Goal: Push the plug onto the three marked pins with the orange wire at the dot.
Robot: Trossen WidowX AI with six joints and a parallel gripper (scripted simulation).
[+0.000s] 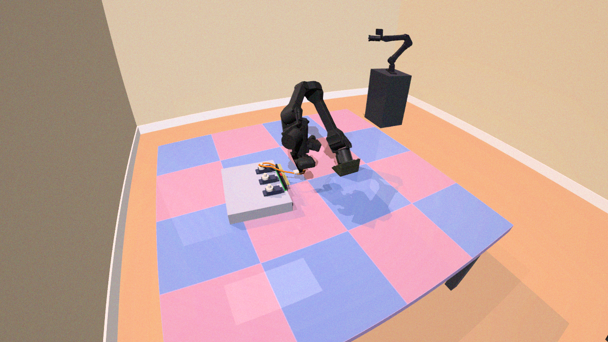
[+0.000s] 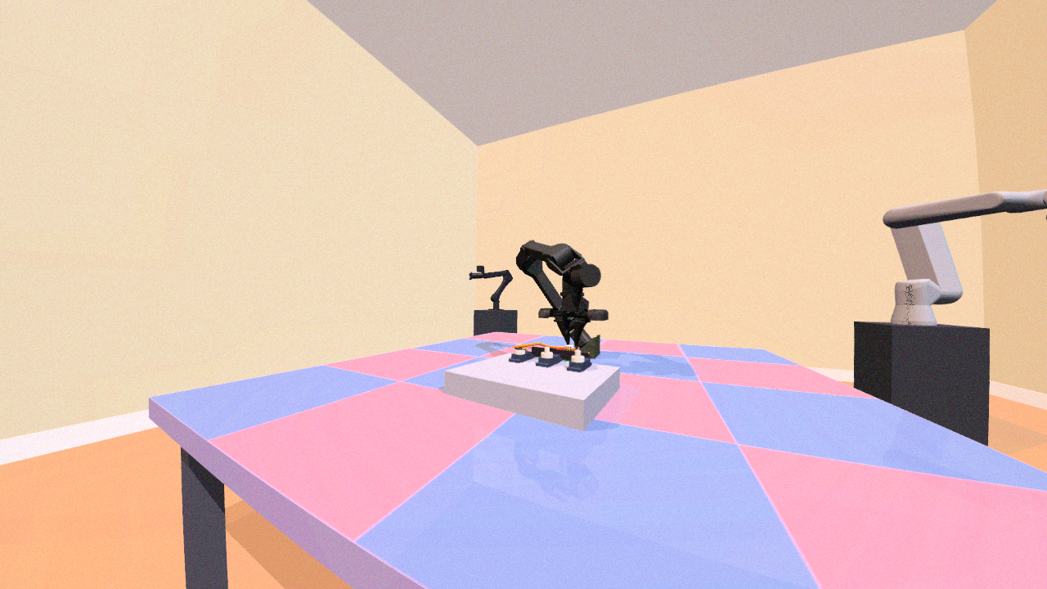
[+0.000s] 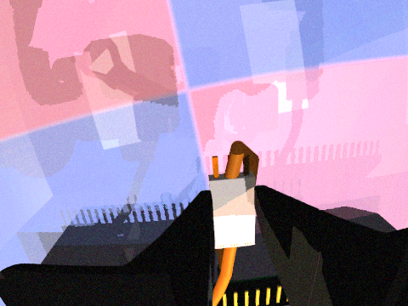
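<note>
high oblique top view, far off; low exterior from the top view's left, both sharing table; wrist close-up (seemingly downward)

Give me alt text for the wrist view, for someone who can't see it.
The gripper's dark fingers clamp a small white plug, an orange lead running below it. Yellow pins show at the bottom edge, apart from the plug.

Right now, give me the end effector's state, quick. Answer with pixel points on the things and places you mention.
End effector point(image 1: 299, 171) point(image 3: 233, 197): closed on the white plug point(image 1: 296, 171) point(image 3: 234, 212), held off the pins point(image 1: 285, 178) point(image 3: 257, 296).
</note>
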